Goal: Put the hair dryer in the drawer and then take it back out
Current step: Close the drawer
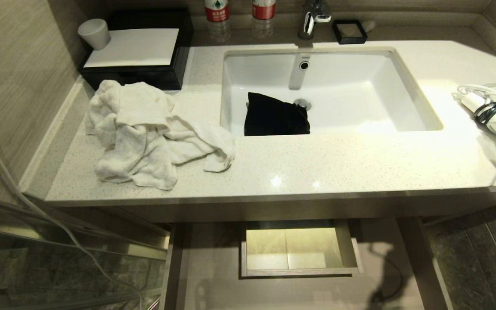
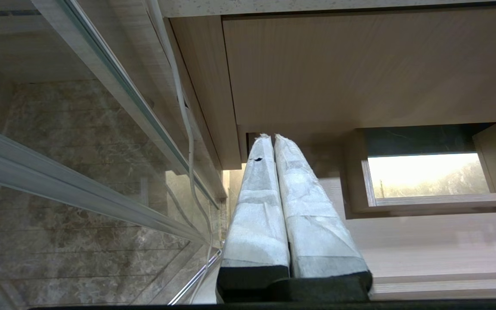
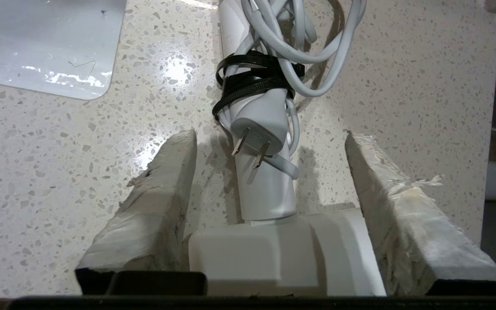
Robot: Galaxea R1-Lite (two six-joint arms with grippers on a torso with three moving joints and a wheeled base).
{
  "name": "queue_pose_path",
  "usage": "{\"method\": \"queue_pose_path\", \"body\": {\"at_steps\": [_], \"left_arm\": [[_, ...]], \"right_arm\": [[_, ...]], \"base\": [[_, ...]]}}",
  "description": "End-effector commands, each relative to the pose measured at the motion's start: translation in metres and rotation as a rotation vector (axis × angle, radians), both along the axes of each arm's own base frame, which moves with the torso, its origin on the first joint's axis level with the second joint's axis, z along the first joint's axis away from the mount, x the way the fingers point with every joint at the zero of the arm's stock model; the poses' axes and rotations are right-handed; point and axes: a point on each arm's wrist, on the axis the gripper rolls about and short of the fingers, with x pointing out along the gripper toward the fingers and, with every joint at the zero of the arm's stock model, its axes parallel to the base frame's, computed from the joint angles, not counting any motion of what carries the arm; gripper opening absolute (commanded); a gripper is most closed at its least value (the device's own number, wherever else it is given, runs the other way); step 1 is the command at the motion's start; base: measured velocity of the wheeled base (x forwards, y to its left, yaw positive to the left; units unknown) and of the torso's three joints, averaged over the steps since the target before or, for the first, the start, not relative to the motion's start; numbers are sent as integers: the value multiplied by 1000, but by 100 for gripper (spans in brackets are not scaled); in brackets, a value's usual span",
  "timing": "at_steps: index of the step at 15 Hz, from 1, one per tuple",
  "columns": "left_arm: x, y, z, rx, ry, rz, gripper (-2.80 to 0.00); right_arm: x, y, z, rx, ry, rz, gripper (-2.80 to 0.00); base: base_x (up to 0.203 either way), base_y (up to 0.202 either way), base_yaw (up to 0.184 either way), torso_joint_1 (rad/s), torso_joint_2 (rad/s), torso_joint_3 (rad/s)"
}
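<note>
The hair dryer [image 3: 269, 245] is lying at three o'clock on the speckled table [image 1: 317, 163]; the right gripper [image 3: 269, 172] is straddling it, jaws wide, holding nothing. It looks light, rigid and slick: grip the barrel, not the loose cord [image 3: 282, 38]. The drawer [image 1: 196, 267] is standing open at six o'clock; the left gripper [image 2: 272, 137] is parked beside it, jaws together.

White hair dryer [image 1: 495, 118], speckled beige countertop [image 1: 317, 163], black cloth [image 1: 276, 116].

Glossy speckled stone-like countertop [image 1: 317, 163]; smooth, probably plastic hair dryer [image 3: 265, 189].
</note>
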Motion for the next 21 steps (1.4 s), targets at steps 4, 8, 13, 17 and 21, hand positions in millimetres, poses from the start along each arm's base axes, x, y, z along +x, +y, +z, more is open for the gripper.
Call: {"method": "queue_pose_path", "body": {"at_steps": [4,8,13,17,21], "left_arm": [[0,0,0,0,0,0,-280],[0,0,0,0,-1,0,-280],[0,0,0,0,1,0,-280],[0,0,0,0,0,0,-280],[0,0,0,0,0,0,-280]], "right_arm": [[-34,27,8,-28,3,-87,-280],[-48,51,-5,-38,42,-129,-280],[-52,59,-18,-18,106,-121,-280],[-49,62,-28,-20,152,-151,-280],[-56,66,-34,-15,158,-149,-280]], "base": [[0,0,0,0,0,0],[0,0,0,0,0,0],[0,0,0,0,0,0],[0,0,0,0,0,0],[0,0,0,-132,79,-78]]}}
